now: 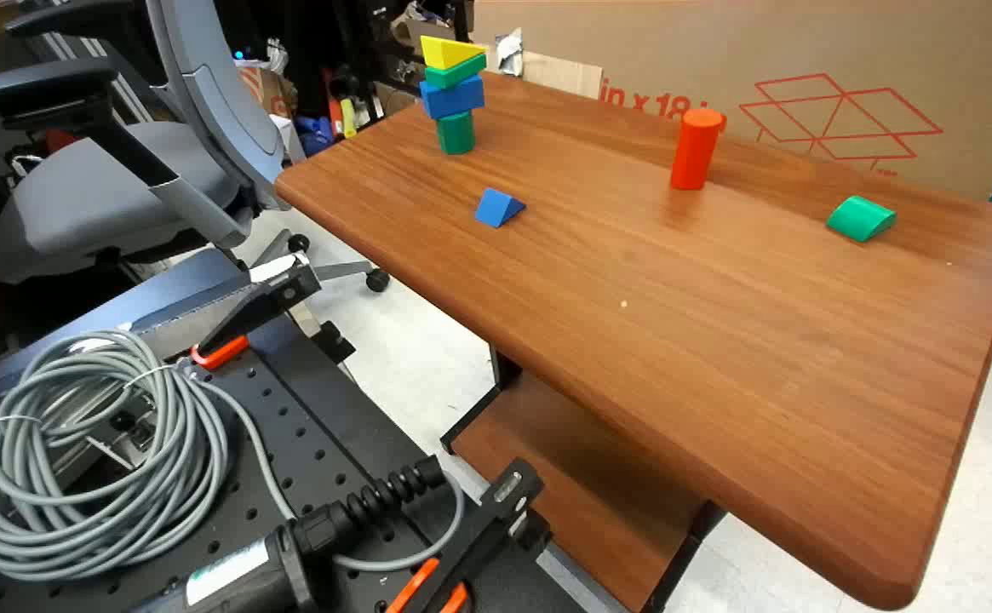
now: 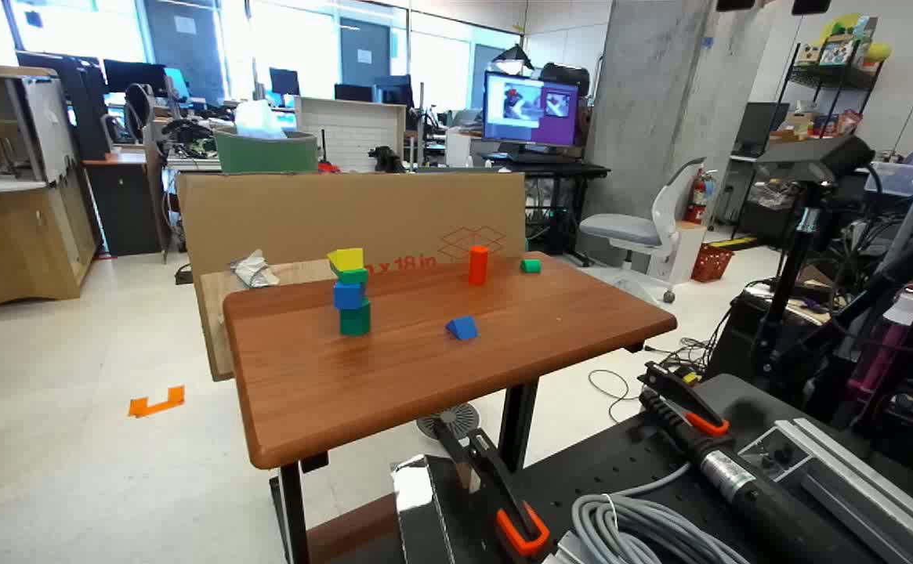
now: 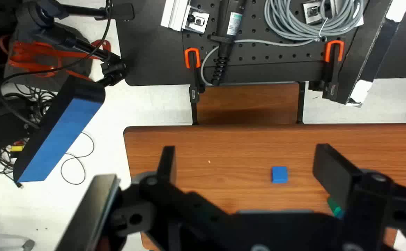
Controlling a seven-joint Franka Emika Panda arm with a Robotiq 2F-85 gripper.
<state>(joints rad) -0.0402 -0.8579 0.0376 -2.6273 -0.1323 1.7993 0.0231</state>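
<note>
Robotiq gripper (image 3: 246, 152): jaws held wide apart | triangular prism block (image 1: 499, 209): plain blue, laid ridge-up on wood-grained tabletop (image 1: 759, 332)

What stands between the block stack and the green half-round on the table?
The red cylinder, upright, stands between the stack and the green half-round; this shows in both exterior views.

Red "x 18 in" txt (image 2: 407, 265) on lg. cardbd panel (image 2: 350, 211) in an ext. view
</note>
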